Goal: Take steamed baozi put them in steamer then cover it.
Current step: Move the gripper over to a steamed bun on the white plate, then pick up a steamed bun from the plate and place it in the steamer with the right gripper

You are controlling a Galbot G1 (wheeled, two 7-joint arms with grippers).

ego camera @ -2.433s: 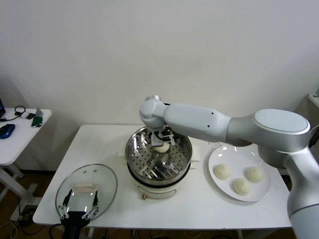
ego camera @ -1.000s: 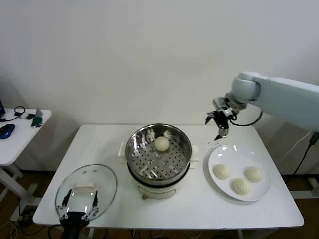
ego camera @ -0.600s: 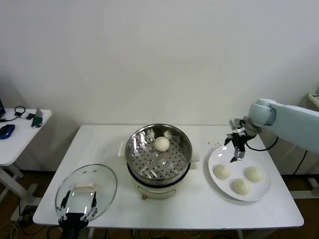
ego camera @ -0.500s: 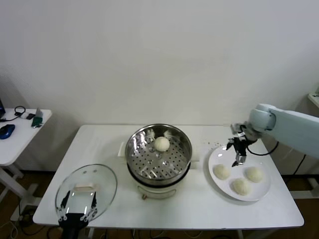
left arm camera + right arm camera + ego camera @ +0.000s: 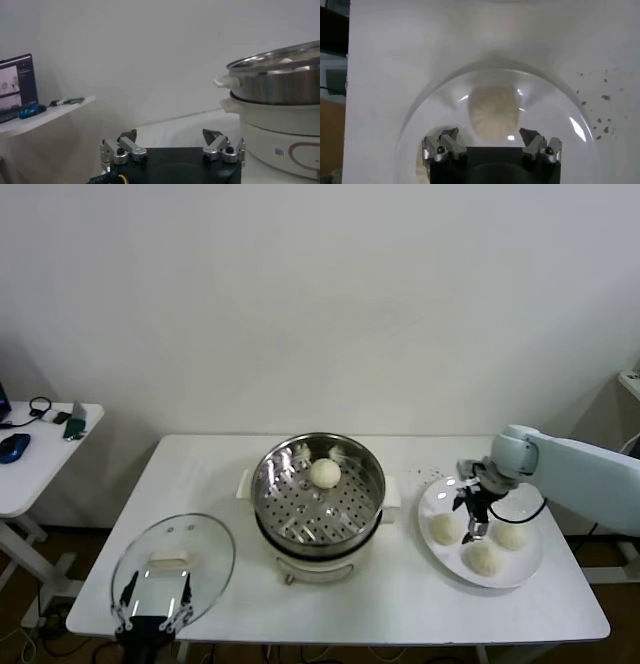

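The steamer [image 5: 319,502] stands mid-table with one steamed baozi [image 5: 324,473] on its perforated tray. Three more baozi [image 5: 443,529] [image 5: 511,535] [image 5: 483,557] lie on a white plate [image 5: 437,496] to its right. My right gripper [image 5: 474,519] is open and empty, low over the plate among them. In the right wrist view one baozi [image 5: 494,113] lies just ahead of the open gripper [image 5: 489,135]. The cover [image 5: 173,569] lies flat at the table's front left. My left gripper [image 5: 152,616] is open at the cover's near edge; its wrist view shows the gripper [image 5: 170,136] and the steamer [image 5: 280,75].
The white table [image 5: 400,594] ends close in front of the cover and the plate. A small side table [image 5: 30,469] at the far left holds a blue mouse [image 5: 12,446] and small items. A wall stands behind.
My right gripper left a baozi in the steamer, swung right and came down over the plate, open. My left gripper stayed at the cover's edge.
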